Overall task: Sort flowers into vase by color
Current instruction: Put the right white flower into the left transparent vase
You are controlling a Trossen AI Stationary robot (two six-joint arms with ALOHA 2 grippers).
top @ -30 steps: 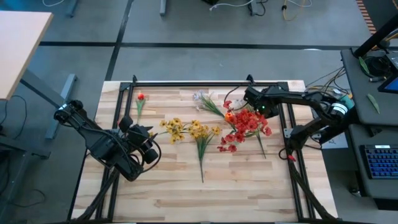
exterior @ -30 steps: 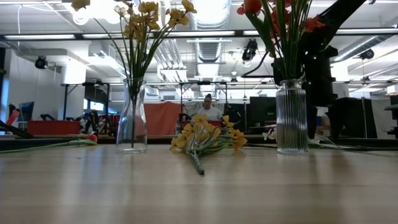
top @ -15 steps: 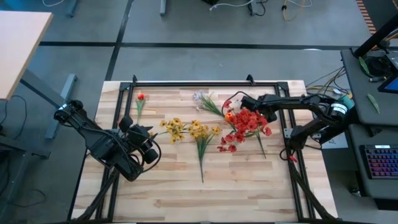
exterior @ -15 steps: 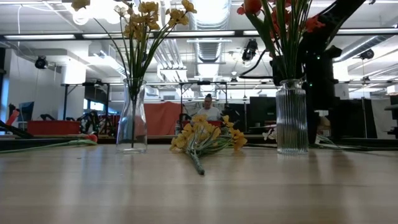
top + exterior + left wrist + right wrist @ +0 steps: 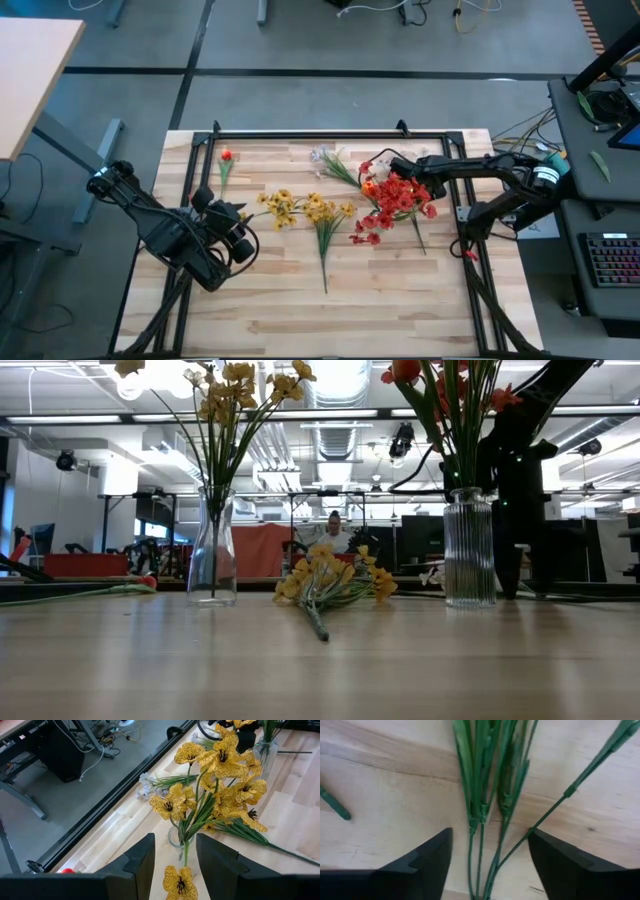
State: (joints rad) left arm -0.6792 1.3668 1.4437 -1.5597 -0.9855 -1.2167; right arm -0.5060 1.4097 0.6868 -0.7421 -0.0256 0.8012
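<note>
Evidently light and floppy, the flowers (image 5: 485,795) wanted pinching low on their bundled thin stalks, probably between the right gripper's (image 5: 490,855) spread fingers near the table's (image 5: 400,300) far right corner.

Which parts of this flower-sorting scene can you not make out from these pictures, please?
- Right tool: in the high view the red flower spray in the ribbed glass vase covers its tip, so contact with the green stems is unclear.
- Smooth glass vase of yellow flowers: its blossoms are cut off by the low view's top edge.
- Pale flower spray: too small in the high view to tell its blossoms' shape.
- Left tool: holds something, most likely a yellow flower's stem.
</note>
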